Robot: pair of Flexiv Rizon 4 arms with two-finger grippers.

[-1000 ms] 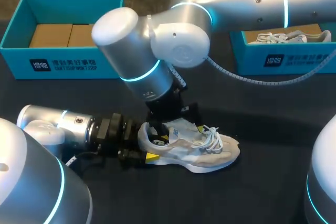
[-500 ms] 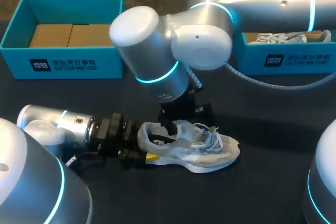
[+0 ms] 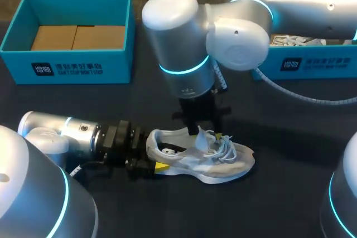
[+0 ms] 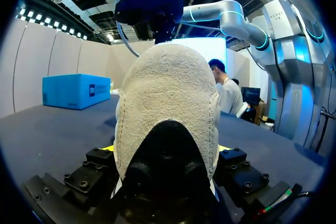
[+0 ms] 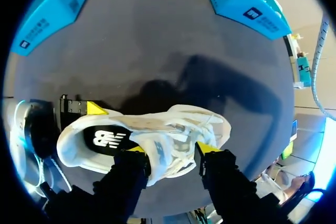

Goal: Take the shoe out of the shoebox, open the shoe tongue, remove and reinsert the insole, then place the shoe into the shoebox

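Between both arms' jaws sits the shoe, gripped.

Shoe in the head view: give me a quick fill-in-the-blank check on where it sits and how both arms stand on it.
The left gripper has its jaws shut on the shoe's ____.
The shoe rests on the ____, outside the left shoebox and the right shoebox.
The right gripper hangs over the shoe's ____, just behind the laces.
Missing words: heel; table; tongue.
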